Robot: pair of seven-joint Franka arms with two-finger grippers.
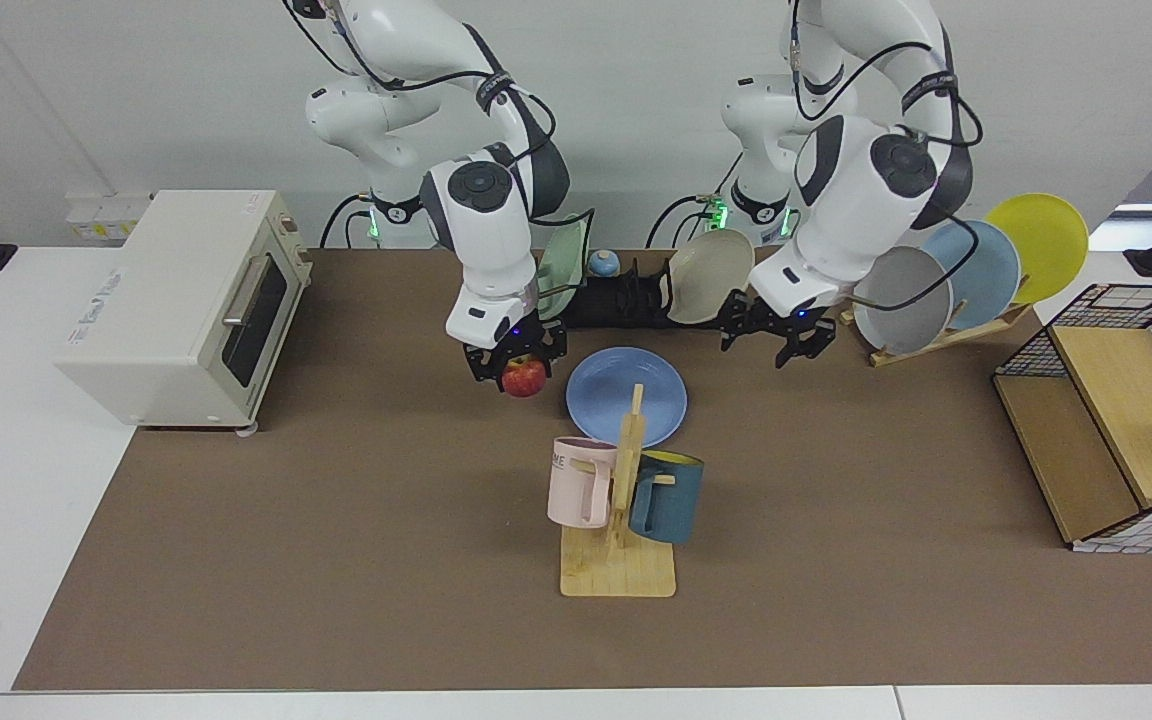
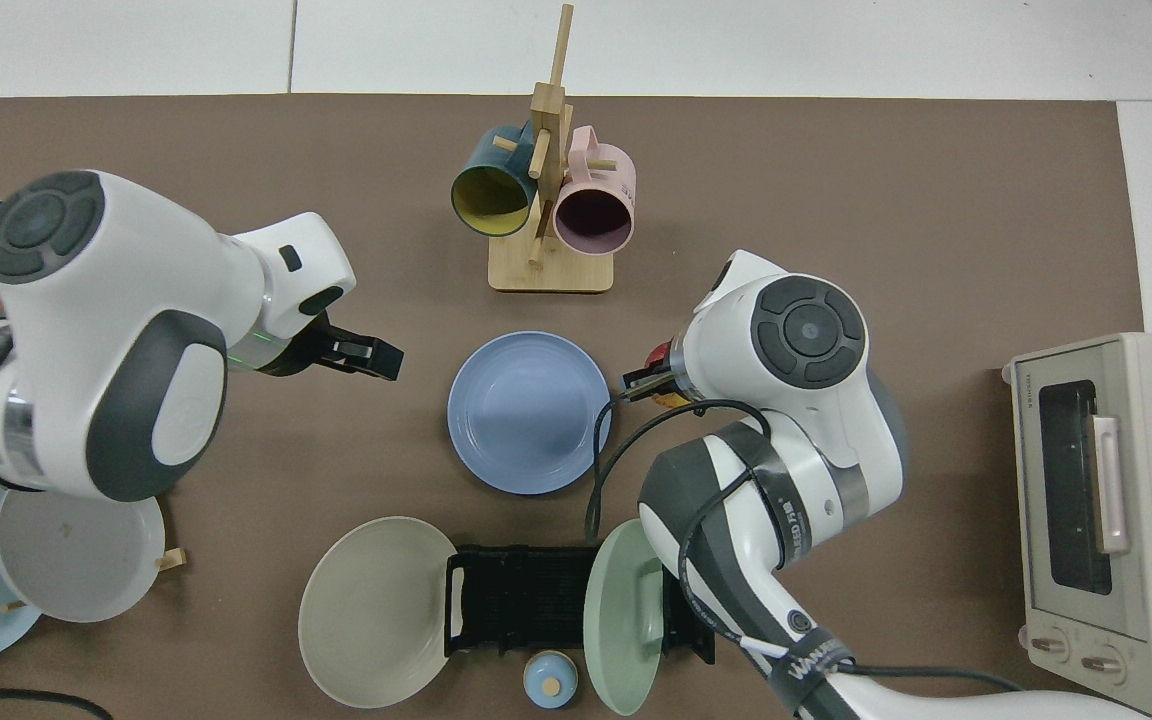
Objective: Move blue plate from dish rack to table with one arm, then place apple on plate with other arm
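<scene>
Beside bare blue plate (image 1: 626,397): right end effector (image 1: 517,366) clamps apple (image 1: 524,377) (left end effector (image 1: 774,335) spread, empty).

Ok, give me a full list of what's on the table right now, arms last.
blue plate: 1, periwinkle, flat on the mat, centre.
apple: 1, red, held above the mat beside the blue plate.
dish rack: 1, black, back of the mat.
green plate: 1, upright in the dish rack.
beige plate: 1, leaning at the rack's end.
small blue lidded jar: 1, behind the rack.
wooden plate rack: 1, holding grey, pale blue and yellow plates.
mug stand: 1, wooden, with pink and teal mugs.
toaster oven: 1, cream.
wire basket: 1, with wooden boards.
right gripper: shut on the apple.
left gripper: open, raised away from the blue plate.
</scene>
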